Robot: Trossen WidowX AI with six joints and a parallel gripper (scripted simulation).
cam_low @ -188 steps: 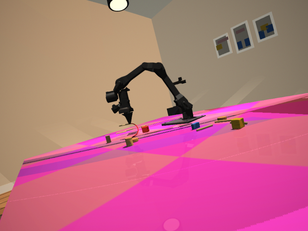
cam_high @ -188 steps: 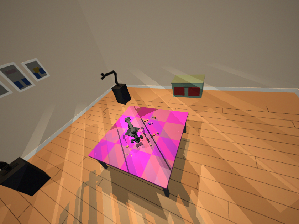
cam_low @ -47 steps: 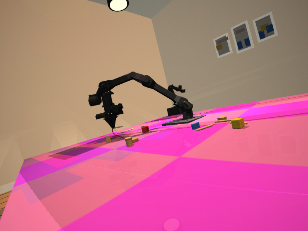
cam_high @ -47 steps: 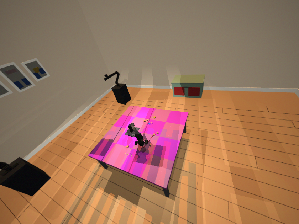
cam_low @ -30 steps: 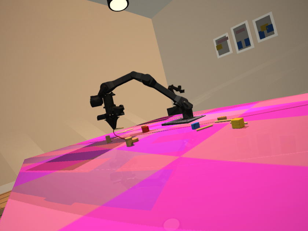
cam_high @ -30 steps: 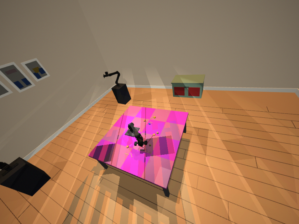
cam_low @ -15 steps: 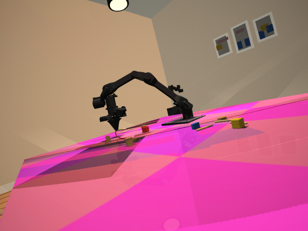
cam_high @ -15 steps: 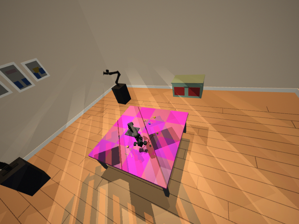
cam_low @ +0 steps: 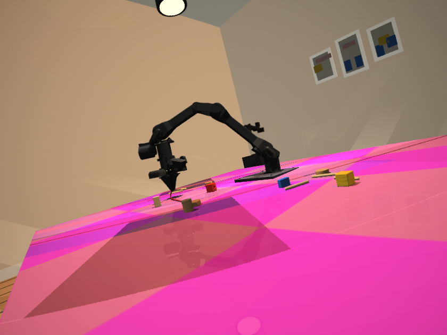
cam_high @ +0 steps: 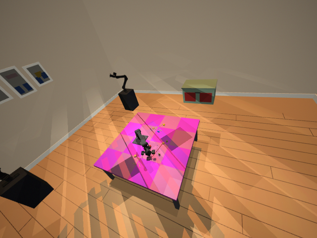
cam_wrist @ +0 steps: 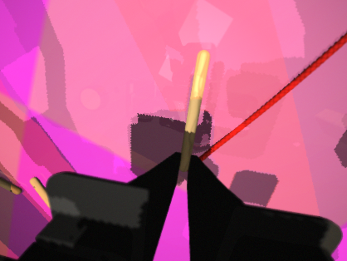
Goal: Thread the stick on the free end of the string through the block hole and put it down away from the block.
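Note:
My gripper (cam_low: 173, 190) (cam_wrist: 184, 159) points down and is shut on the thin wooden stick (cam_wrist: 200, 79), above the table. The stick's far part sticks out past the fingertips; it is not in any block. The red string (cam_high: 158, 149) (cam_low: 176, 199) (cam_wrist: 266, 106) runs from the fingertips to the round wooden button (cam_high: 163, 142) (cam_low: 196, 202). A small wooden block (cam_high: 159, 154) (cam_low: 156, 201) stands near the gripper, apart from it; its hole cannot be made out. It is out of the wrist view.
A wooden cylinder (cam_high: 166, 141) (cam_low: 187, 205) stands beside the button. A red cube (cam_high: 150, 146) (cam_low: 210, 186) is between gripper and arm base. A blue cube (cam_low: 283, 182), a yellow cube (cam_low: 344, 178), another disc (cam_low: 322, 171) and loose sticks lie farther off. More sticks (cam_high: 139, 164) (cam_wrist: 40, 191) lie beyond the gripper.

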